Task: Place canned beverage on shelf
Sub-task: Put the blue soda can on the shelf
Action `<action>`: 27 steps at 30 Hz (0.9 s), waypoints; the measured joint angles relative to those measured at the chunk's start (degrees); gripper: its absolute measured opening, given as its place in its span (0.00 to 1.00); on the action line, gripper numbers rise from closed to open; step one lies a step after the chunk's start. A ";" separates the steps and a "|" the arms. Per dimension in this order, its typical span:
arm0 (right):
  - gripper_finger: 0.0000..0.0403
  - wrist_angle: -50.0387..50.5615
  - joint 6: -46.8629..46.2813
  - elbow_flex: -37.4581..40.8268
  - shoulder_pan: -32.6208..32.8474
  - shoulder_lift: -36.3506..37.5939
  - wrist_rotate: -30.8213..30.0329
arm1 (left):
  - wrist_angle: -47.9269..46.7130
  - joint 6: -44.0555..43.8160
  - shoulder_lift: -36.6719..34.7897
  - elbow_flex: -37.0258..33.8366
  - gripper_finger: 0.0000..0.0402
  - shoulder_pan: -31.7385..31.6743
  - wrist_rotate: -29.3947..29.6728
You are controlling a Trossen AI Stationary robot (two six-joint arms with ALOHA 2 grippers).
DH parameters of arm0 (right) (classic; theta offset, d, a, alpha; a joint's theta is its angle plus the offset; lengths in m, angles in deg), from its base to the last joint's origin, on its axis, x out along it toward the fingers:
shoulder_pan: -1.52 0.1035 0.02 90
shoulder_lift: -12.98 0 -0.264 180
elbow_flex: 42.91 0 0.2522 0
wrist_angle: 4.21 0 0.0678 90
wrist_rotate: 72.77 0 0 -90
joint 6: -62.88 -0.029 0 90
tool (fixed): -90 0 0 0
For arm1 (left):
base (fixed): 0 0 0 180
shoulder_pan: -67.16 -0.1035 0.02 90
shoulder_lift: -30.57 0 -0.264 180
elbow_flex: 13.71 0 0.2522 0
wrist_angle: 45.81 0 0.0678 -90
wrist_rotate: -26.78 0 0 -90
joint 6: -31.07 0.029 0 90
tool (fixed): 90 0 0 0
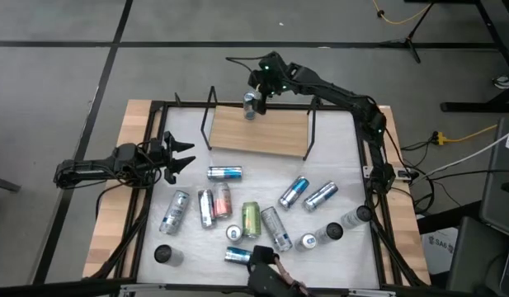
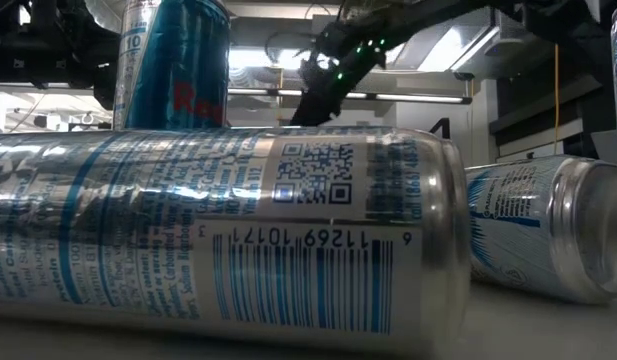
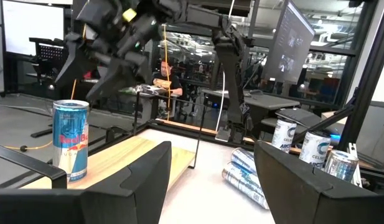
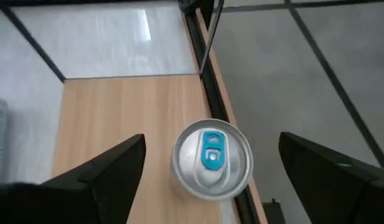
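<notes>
Can (image 4: 211,159) upright on shelf (image 1: 270,132), right gripper (image 4: 210,163) open above; likely rigid, slick, best gripped mid-wall.

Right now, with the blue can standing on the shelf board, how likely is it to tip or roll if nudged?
The blue can stands upright near the back edge of the shelf, so a push outward could probably topple it off. It looks tall and slim, likely tippy. Its smooth metal side would probably roll freely once down.

A lab or workshop is indicated: monitors (image 3: 291,43) and desks (image 3: 272,102) are seen at upper right, a seated person (image 3: 163,78) at centre, and cables (image 1: 452,136) on grey floor.
</notes>
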 joint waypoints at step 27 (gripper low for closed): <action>0.89 23.92 -9.39 -0.11 24.37 29.03 -9.40 | 17.81 -4.14 12.24 0.51 0.56 1.25 -5.62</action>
